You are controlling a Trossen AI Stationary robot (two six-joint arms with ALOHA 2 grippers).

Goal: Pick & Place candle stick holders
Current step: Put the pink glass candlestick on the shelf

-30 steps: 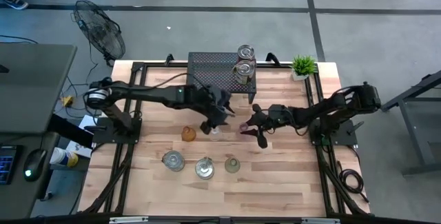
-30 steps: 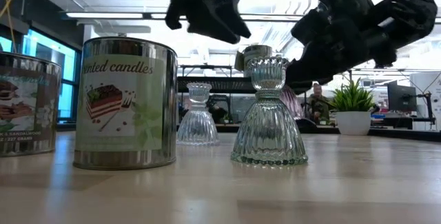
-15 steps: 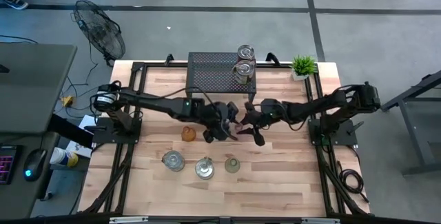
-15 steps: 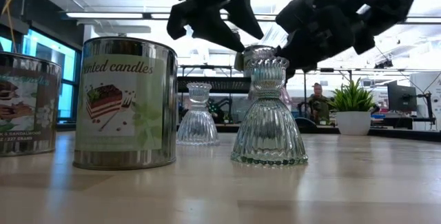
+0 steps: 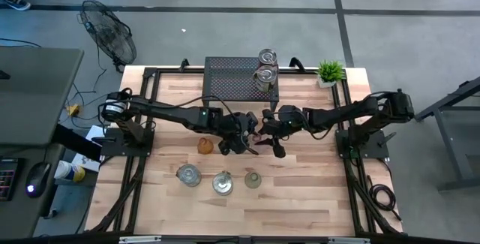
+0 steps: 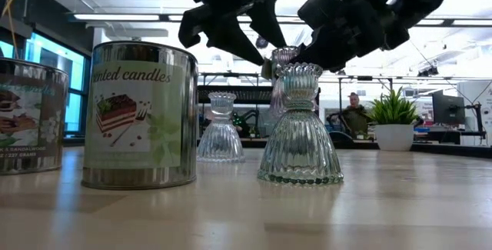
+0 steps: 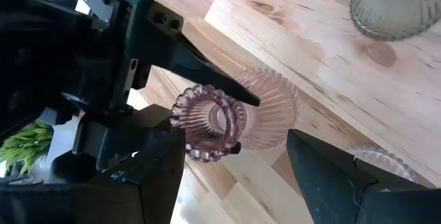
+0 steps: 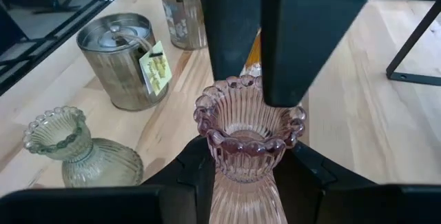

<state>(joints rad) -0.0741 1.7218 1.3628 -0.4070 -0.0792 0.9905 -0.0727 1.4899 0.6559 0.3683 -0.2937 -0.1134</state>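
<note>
Since a second ago, you're swinging the left gripper (image 5: 241,143) toward the pinkish holder (image 8: 249,138). Your right gripper (image 8: 241,176) is clamping its stem above the table (image 5: 315,184), while left jaws are gaping, empty, around its rim.

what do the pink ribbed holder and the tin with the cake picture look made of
Pink ribbed candle holder: looks like tinted pressed glass, translucent and glossy, with a beaded rim. Cylindrical tin with the cake label: apparently silvery metal, with shiny rims and a printed paper-like label.

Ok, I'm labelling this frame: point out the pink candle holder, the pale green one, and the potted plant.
pink candle holder (image 8: 248,131): right wrist view, ribbed cup below the beaded rim.
pale green candle holder (image 8: 83,160): right wrist view, its ribbed body.
potted plant (image 5: 329,70): high view, its leaves.
</note>
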